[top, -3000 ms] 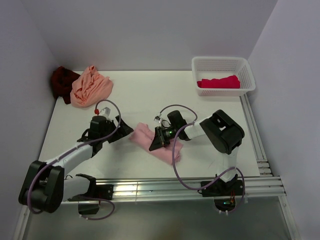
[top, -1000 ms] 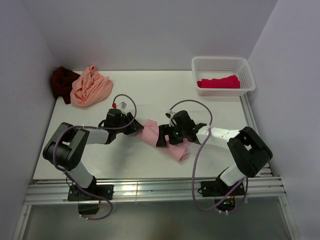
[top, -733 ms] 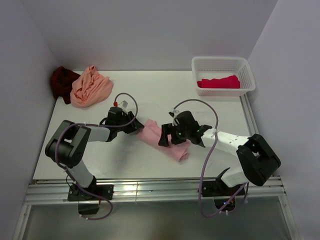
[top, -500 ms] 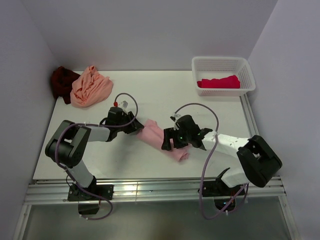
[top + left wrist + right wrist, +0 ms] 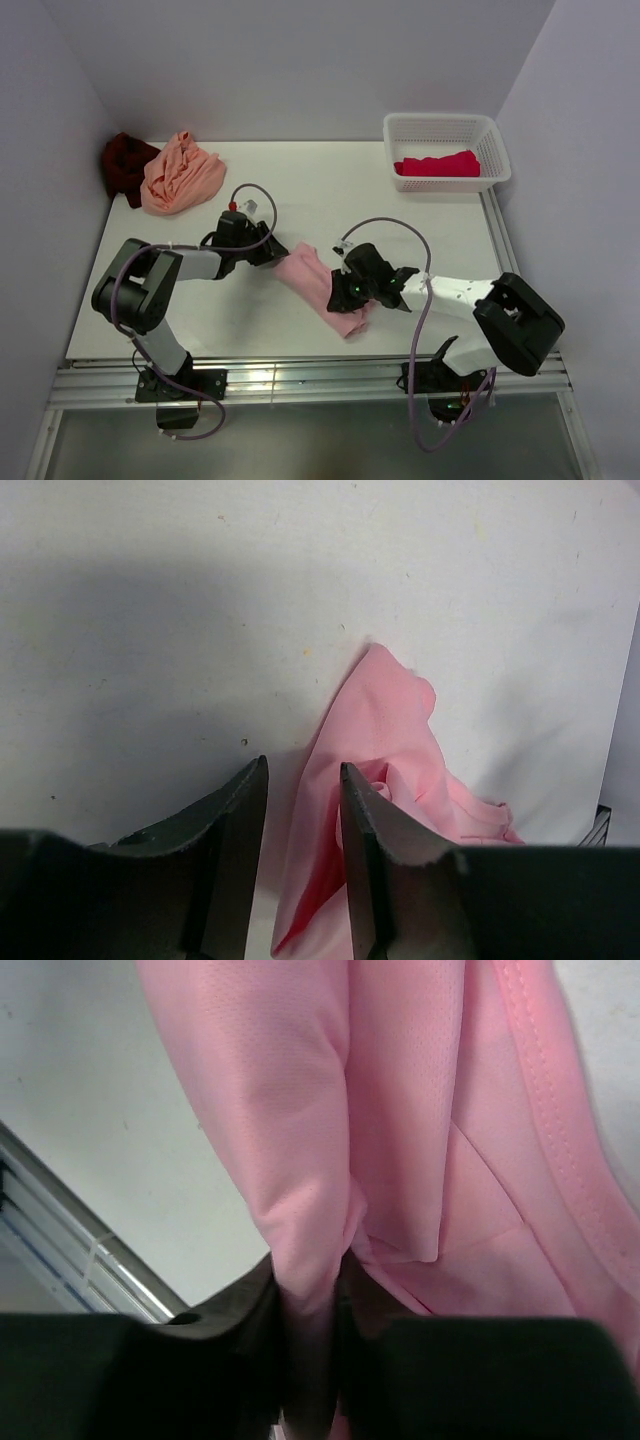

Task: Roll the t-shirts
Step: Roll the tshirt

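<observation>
**Entry: rolling station, second shirt in work**

Setting: white table [image 5: 300, 190] in a pale, bare-walled booth. A white lattice basket [image 5: 445, 125] serves as the reference point for all positions.

- Crimson-pink t-shirt [image 5: 438, 164]: inside the basket, lying as a compact bundle. Judged finished.
- Light pink t-shirt [image 5: 318, 280]: well to the near-left of the basket, towards the arms' side. It is a long, loose band lying on a slant, bunched and not a tight roll. Judged to be in progress.
- Peach-orange t-shirt [image 5: 180, 172]: far to the left of the basket, level with it. A crumpled heap, not yet begun.
- Dark maroon t-shirt [image 5: 122, 165]: farthest left from the basket, touching the peach-orange heap. Also crumpled and not yet begun.
- Right gripper [image 5: 350, 292]: at the end of the light pink band nearer the basket's side. It is clamped on a hanging fold of that cloth, as its wrist view shows.
- Left gripper [image 5: 268, 255]: at the band's end farthest from the basket. Its jaws stand partly apart with the cloth's edge running into the gap. Whether they pinch it cannot be told.

Tally: one shirt stowed, one being worked, two waiting. By this judgement, most of the task remains.
</observation>
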Robot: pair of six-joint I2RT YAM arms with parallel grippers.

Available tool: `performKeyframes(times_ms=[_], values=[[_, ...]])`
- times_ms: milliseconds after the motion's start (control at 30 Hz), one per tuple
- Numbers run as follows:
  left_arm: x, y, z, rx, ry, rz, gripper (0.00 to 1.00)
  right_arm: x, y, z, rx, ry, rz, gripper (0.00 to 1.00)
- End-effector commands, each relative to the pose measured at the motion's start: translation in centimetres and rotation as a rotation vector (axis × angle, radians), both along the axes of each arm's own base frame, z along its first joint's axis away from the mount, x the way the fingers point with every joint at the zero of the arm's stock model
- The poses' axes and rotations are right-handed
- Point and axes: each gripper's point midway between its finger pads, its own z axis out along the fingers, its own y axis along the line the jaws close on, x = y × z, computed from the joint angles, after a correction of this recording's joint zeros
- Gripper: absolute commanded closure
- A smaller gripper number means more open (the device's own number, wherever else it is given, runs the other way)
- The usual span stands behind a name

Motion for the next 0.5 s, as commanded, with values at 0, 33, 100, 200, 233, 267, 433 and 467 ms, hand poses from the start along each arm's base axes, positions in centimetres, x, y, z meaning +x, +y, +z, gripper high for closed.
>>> performKeyframes(times_ms=[0,33,100,200,233,267,433,467], values=[[0.8,-0.3,2.2,0.010,-0.051,-0.023,0.59,-1.0,1.8,0.4,0.087,0.047,0.053,0.78],[1.0,0.1,2.7,0.034,-0.068,-0.008,0.57,-1.2,2.1,0.6,0.110,0.064,0.063,0.83],[1.3,0.5,3.6,0.047,-0.086,-0.002,0.53,-1.7,2.9,0.8,0.153,0.099,0.092,0.88],[1.4,1.2,5.3,0.058,-0.110,0.010,0.37,-2.2,3.7,0.8,0.198,0.150,0.102,0.92],[1.4,1.7,6.2,0.061,-0.123,0.021,0.27,-2.4,3.9,0.6,0.212,0.176,0.113,0.92],[1.3,2.0,6.6,0.066,-0.129,0.028,0.22,-2.4,4.1,0.7,0.232,0.179,0.119,0.92],[-0.2,3.2,9.0,0.052,-0.173,0.035,0.10,-1.9,4.1,-0.1,0.221,0.219,0.092,0.93],[-0.6,3.2,9.0,0.045,-0.170,0.031,0.10,-1.7,4.2,-0.1,0.221,0.219,0.088,0.93]])
